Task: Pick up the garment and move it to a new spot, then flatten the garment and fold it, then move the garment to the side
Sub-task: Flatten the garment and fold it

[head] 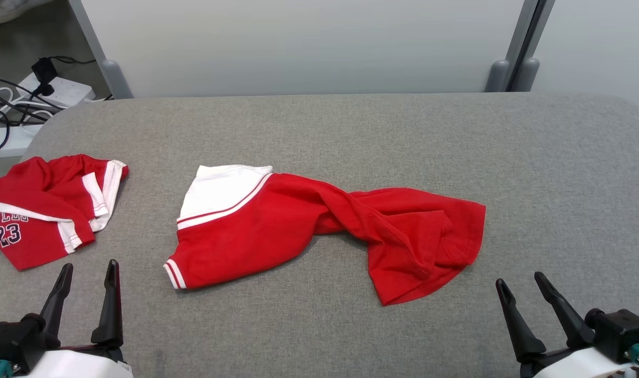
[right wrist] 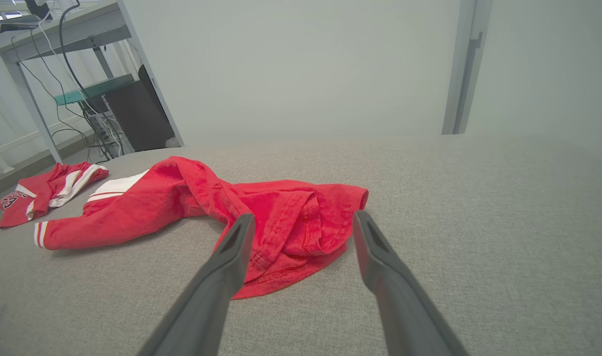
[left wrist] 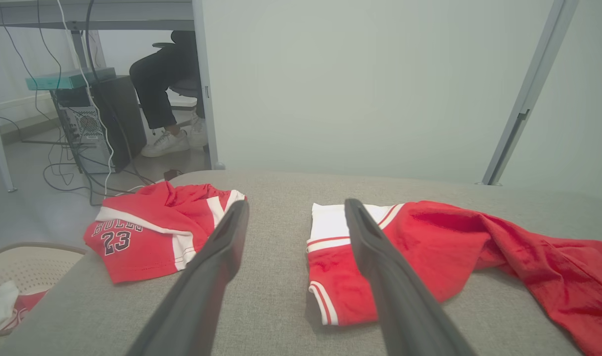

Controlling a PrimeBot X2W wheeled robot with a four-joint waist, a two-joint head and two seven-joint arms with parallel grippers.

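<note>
1. Head view: set high at the near edge, aimed forward and down over the grey table (head: 351, 126) toward the far wall; widest and farthest off, with left gripper (head: 88, 266) and right gripper (head: 520, 280) at the near corners.
2. Left wrist view: low and close over the near-left table, aimed far along its fingers (left wrist: 221, 257); red-and-white garment (left wrist: 429, 242) right of centre, numbered jersey (left wrist: 137, 237) left, a seated person's legs (left wrist: 157, 89) beyond the far-left edge.
3. Right wrist view: low over the near-right table, aimed far and leftward; garment's hem just beyond its fingers (right wrist: 221, 277).
4. Shared by all three: table, garment, jersey.
</note>
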